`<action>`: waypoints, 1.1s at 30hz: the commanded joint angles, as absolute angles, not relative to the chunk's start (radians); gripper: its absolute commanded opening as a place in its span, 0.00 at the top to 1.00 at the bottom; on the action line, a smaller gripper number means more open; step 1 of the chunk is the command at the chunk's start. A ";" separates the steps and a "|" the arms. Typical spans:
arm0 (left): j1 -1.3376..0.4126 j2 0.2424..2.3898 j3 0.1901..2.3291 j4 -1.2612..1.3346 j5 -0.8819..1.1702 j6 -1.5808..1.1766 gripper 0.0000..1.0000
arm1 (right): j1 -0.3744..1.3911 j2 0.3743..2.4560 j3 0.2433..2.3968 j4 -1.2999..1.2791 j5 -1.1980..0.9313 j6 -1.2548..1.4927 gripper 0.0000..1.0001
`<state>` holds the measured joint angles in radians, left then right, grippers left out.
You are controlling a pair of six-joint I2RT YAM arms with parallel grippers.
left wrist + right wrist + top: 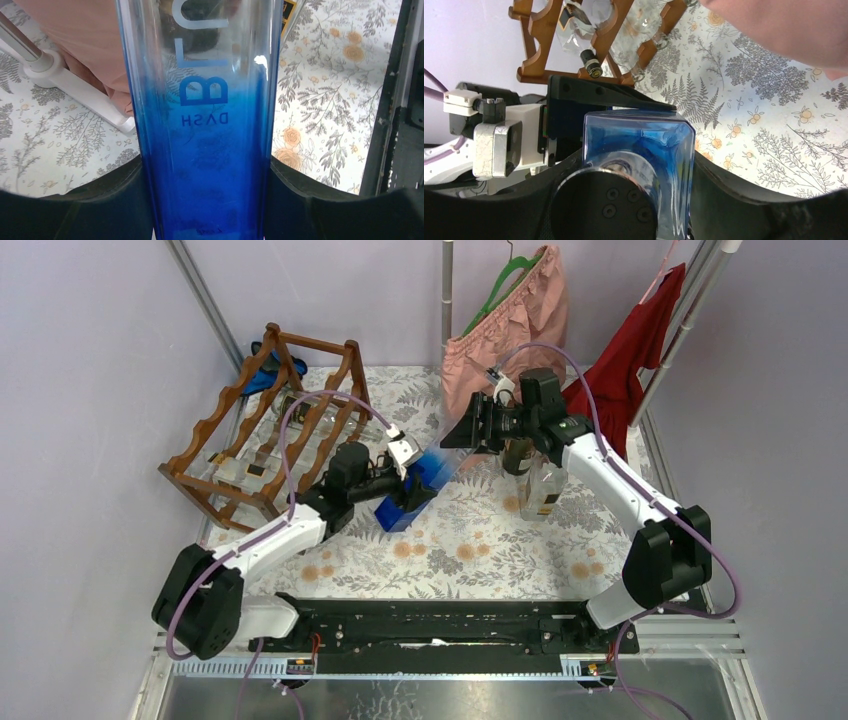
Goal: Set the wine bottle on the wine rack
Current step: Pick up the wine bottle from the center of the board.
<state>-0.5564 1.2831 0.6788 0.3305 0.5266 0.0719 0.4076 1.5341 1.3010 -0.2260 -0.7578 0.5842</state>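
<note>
My left end effector (207, 200) presses both sides of the wine bottle (418, 486) low on its blue body. My right end effector (639, 165) pinches the capped end. The bottle hangs tilted over the bench (480, 540). Placement on the wine rack (208, 428), far left, is not yet done.

The bottle (400, 510) lay slanted over the middle of the table (480, 550), its low end nearer me and leftward, its high end farther off and rightward. My left claw (413, 478) sat around its lower part and my right claw (458, 435) around its upper end. The rack (262, 430) stood at the far left, apart from the bottle, with other bottles (245, 468) lying in it. Right of centre, under my right arm, standing bottles (540, 492) were on the table. At the back hung one garment (510, 315) behind centre and a second garment (635, 350) to its right.
</note>
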 commanded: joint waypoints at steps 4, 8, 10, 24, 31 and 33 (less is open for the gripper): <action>-0.540 1.186 0.881 -0.174 0.656 0.387 1.00 | 0.417 1.466 1.421 -0.314 -1.010 0.279 0.11; -0.511 1.165 0.935 -0.349 0.740 0.509 1.00 | 0.417 1.451 1.455 -0.489 -0.976 -0.018 0.00; -0.508 1.170 0.957 -0.414 0.765 0.574 1.00 | 0.415 1.440 1.453 -0.530 -0.978 -0.095 0.00; -0.519 1.194 1.114 -0.541 0.650 0.741 1.00 | 0.463 1.646 1.582 -0.849 -1.057 -0.122 0.00; -0.533 1.229 1.180 -0.577 0.624 0.796 1.00 | 0.472 1.681 1.589 -0.881 -1.114 -0.089 0.00; -0.542 1.239 1.189 -0.595 0.614 0.812 1.00 | 0.472 1.680 1.591 -0.859 -1.142 -0.061 0.00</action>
<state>-0.5274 1.2430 1.1046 -0.6582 0.6155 0.7544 0.4629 1.6909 1.5436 -0.8528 -1.0615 -0.0948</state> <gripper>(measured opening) 0.678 0.995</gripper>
